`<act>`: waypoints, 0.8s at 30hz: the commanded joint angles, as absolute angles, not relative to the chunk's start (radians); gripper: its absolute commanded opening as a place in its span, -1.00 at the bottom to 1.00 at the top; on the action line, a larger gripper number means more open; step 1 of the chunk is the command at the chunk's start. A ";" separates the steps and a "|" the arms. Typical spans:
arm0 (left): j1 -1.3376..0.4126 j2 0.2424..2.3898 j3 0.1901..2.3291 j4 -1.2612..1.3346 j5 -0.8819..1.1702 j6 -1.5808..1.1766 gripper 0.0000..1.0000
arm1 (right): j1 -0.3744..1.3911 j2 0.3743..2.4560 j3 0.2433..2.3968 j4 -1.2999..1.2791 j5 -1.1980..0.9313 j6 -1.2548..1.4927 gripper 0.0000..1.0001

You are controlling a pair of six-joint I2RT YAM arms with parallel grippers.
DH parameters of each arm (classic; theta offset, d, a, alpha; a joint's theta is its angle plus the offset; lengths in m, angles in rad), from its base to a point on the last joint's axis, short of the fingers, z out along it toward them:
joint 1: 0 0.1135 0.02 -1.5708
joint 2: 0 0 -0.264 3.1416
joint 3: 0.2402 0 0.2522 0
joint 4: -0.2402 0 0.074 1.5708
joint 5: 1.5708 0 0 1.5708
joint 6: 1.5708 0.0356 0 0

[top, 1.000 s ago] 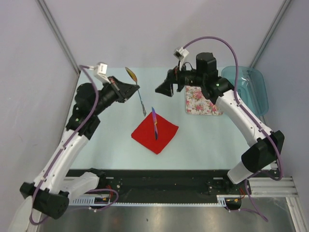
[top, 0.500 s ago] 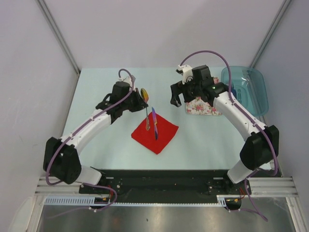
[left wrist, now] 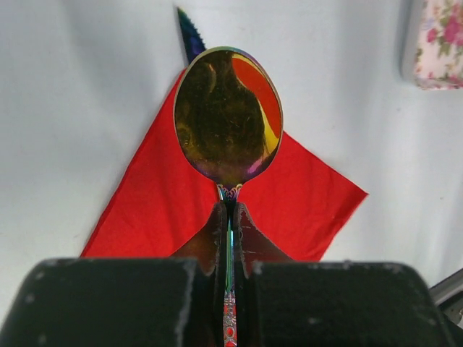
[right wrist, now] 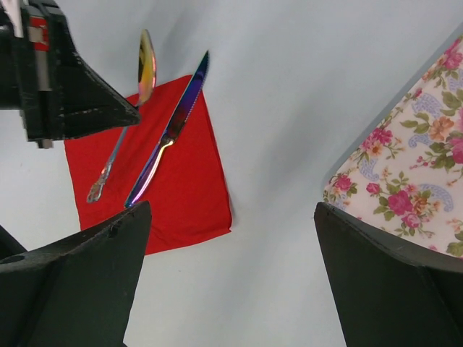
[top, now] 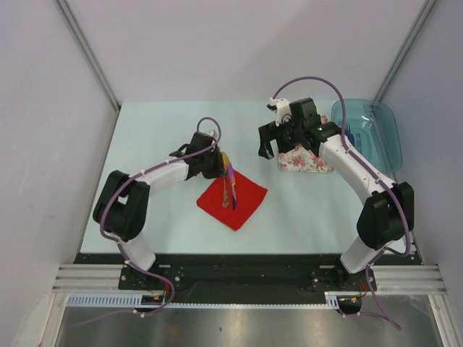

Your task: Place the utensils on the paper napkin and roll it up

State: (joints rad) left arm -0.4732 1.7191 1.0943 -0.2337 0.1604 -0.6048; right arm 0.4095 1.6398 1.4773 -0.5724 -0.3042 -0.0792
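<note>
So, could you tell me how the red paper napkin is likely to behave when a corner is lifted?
The red napkin looks thin and flat, so it will probably flop. It seems light, so it may slide on the smooth table, though the knife likely pins it.

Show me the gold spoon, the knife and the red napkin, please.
gold spoon (left wrist: 228, 116): left wrist view, middle of its bowl.
knife (right wrist: 171, 134): right wrist view, where blade meets handle.
red napkin (top: 249, 196): top external view, bare paper on its right half.
</note>
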 commanded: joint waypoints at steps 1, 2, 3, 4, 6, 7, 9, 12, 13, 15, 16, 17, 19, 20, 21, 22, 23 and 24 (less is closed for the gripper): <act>-0.485 1.759 1.155 -0.181 0.143 -0.630 -0.99 | 0.414 1.617 1.486 -0.560 -0.316 -0.078 0.99; -0.485 1.779 1.163 -0.184 0.146 -0.641 -0.99 | 0.413 1.618 1.488 -0.558 -0.314 -0.077 0.99; -0.485 1.790 1.169 -0.190 0.144 -0.644 -0.99 | 0.414 1.621 1.488 -0.557 -0.314 -0.075 1.00; -0.485 1.801 1.180 -0.199 0.141 -0.647 -1.00 | 0.414 1.623 1.488 -0.557 -0.313 -0.072 1.00; -0.485 1.824 1.186 -0.202 0.138 -0.663 -0.99 | 0.413 1.628 1.488 -0.557 -0.321 -0.069 1.00; -0.485 1.830 1.192 -0.206 0.135 -0.666 -1.00 | 0.413 1.629 1.486 -0.557 -0.322 -0.068 0.99; -0.485 1.845 1.192 -0.206 0.129 -0.679 -0.99 | 0.414 1.629 1.483 -0.557 -0.330 -0.064 1.00; -0.485 1.865 1.197 -0.206 0.124 -0.695 -0.99 | 0.413 1.628 1.479 -0.555 -0.331 -0.066 0.99; -0.485 1.868 1.200 -0.207 0.126 -0.696 -0.99 | 0.411 1.626 1.476 -0.554 -0.331 -0.064 0.99; -0.485 1.873 1.198 -0.209 0.124 -0.704 -0.97 | 0.411 1.625 1.471 -0.551 -0.334 -0.064 0.99; -0.485 1.875 1.198 -0.210 0.127 -0.704 -0.95 | 0.411 1.626 1.471 -0.551 -0.337 -0.063 0.99; -0.485 1.875 1.197 -0.209 0.126 -0.706 -0.94 | 0.411 1.626 1.471 -0.549 -0.337 -0.063 1.00; -0.485 1.879 1.200 -0.213 0.118 -0.704 -0.94 | 0.411 1.626 1.471 -0.548 -0.339 -0.061 0.99; -0.485 1.881 1.198 -0.213 0.115 -0.703 -0.92 | 0.410 1.628 1.471 -0.549 -0.337 -0.061 0.99; -0.485 1.882 1.198 -0.213 0.115 -0.703 -0.91 | 0.410 1.628 1.471 -0.546 -0.339 -0.060 1.00; -0.485 1.885 1.200 -0.215 0.114 -0.704 -0.91 | 0.408 1.628 1.471 -0.548 -0.341 -0.060 0.99; -0.485 1.891 1.201 -0.213 0.112 -0.704 -0.90 | 0.410 1.628 1.471 -0.548 -0.342 -0.060 1.00; -0.485 1.893 1.203 -0.215 0.113 -0.704 -0.88 | 0.410 1.628 1.470 -0.548 -0.342 -0.060 1.00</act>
